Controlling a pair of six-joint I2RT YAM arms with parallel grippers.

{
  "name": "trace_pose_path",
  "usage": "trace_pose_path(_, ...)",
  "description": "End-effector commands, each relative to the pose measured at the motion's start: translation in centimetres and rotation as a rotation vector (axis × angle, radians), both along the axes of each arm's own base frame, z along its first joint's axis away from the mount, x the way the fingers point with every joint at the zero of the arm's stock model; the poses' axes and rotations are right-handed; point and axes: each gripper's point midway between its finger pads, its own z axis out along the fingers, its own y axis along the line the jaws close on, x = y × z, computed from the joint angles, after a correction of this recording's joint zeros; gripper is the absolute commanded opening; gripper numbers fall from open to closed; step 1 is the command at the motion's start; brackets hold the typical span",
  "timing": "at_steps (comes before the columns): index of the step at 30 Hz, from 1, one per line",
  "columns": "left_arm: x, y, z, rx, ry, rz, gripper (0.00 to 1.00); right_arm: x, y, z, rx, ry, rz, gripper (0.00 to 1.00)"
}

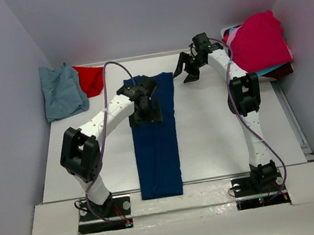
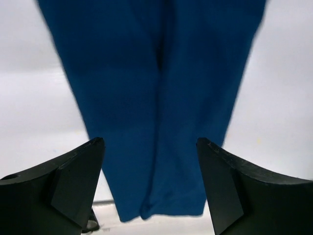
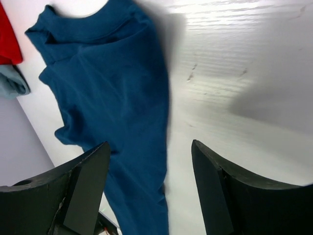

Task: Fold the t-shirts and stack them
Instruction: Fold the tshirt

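Top view
- The navy t-shirt (image 1: 158, 158) lies mid-tabletop (image 1: 219, 138) as a long narrow strip, folded lengthwise. It runs from the near edge toward the far wall.
- My left gripper (image 1: 144, 112) hangs over the strip's far half, toward its left side. From this view I cannot tell whether it touches the cloth.
- My right gripper (image 1: 186, 76) sits just off the strip's far right corner, over bare tabletop, jaws spread.
- In the far left corner there is a rumpled dusty blue-grey t-shirt (image 1: 62, 93). A red t-shirt (image 1: 89, 79) touches its right side.
- In the far right corner there is a heap with a magenta t-shirt (image 1: 258, 40) on top. Slivers of a turquoise t-shirt (image 1: 268, 70) and a maroon t-shirt (image 1: 283, 70) show beneath it.

Left wrist
- My left gripper (image 2: 150, 141) is spread wide with nothing between the fingers (image 2: 73, 181).
- The navy t-shirt (image 2: 161, 98) fills the gap below, with a lengthwise crease down its middle. One end lies low in this view, and pale tabletop shows on both sides.

Right wrist
- My right gripper (image 3: 150, 143) is also spread and empty.
- The collar end of the navy t-shirt (image 3: 112, 98) lies upper left, neckline showing and sides folded in. Its edge passes beneath my left finger (image 3: 78, 186).
- The other finger is over bare tabletop (image 3: 234, 73).
- The red t-shirt (image 3: 7, 39) and the blue-grey one (image 3: 12, 83) show at the left border.
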Motion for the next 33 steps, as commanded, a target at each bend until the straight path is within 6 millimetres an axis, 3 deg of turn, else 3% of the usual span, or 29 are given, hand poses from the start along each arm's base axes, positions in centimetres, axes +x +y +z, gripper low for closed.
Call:
trace_pose_path(1, 6.0, 1.9, 1.4, 0.051, -0.109, 0.015, 0.87, -1.7, 2.7, 6.0, 0.047, -0.084, 0.064, 0.72)
trace_pose_path(5, 12.0, 2.1, 2.0, 0.078, -0.177, 0.022, 0.87, -3.1, 4.8, 6.7, 0.073, -0.068, 0.108, 0.68)
trace_pose_path(6, 13.1, 2.1, 0.4, 0.108, -0.153, 0.023, 0.86, -3.3, 4.9, 6.6, 0.074, -0.062, 0.11, 0.67)
trace_pose_path(7, 13.9, 1.8, 0.4, 0.111, -0.159, 0.017, 0.86, -3.6, 5.4, 6.5, 0.073, -0.059, 0.119, 0.66)
trace_pose_path(8, 15.6, 1.6, 1.6, 0.096, -0.191, 0.021, 0.86, -3.9, 5.9, 6.3, 0.072, -0.05, 0.129, 0.6)
trace_pose_path(9, 16.5, 1.9, 0.1, 0.114, -0.165, 0.029, 0.86, -4.0, 5.9, 6.0, 0.075, -0.041, 0.129, 0.58)
trace_pose_path(11, 18.5, 2.2, 1.0, 0.104, -0.199, 0.059, 0.86, -4.2, 6.5, 5.8, 0.076, -0.036, 0.14, 0.56)
trace_pose_path(14, 20.5, 4.1, 0.3, 0.092, -0.202, 0.122, 0.86, -4.1, 7.2, 5.0, 0.077, -0.025, 0.148, 0.55)
trace_pose_path(19, 22.7, 7.3, 0.1, 0.092, -0.222, 0.181, 0.86, -2.9, 7.5, 4.5, 0.079, -0.048, 0.138, 0.55)
trace_pose_path(23, 24.3, 8.7, 0.1, 0.08, -0.236, 0.199, 0.86, -1.9, 8.5, 3.9, 0.128, -0.044, 0.141, 0.54)
trace_pose_path(30, 24.0, 8.6, -2.6, 0.096, -0.181, 0.18, 0.85, -3.1, 10.3, 1.3, 0.171, 0.035, 0.17, 0.52)
trace_pose_path(33, 23.4, 8.8, -3.9, 0.107, -0.152, 0.179, 0.85, -3.7, 10.0, 0.6, 0.164, 0.048, 0.174, 0.52)
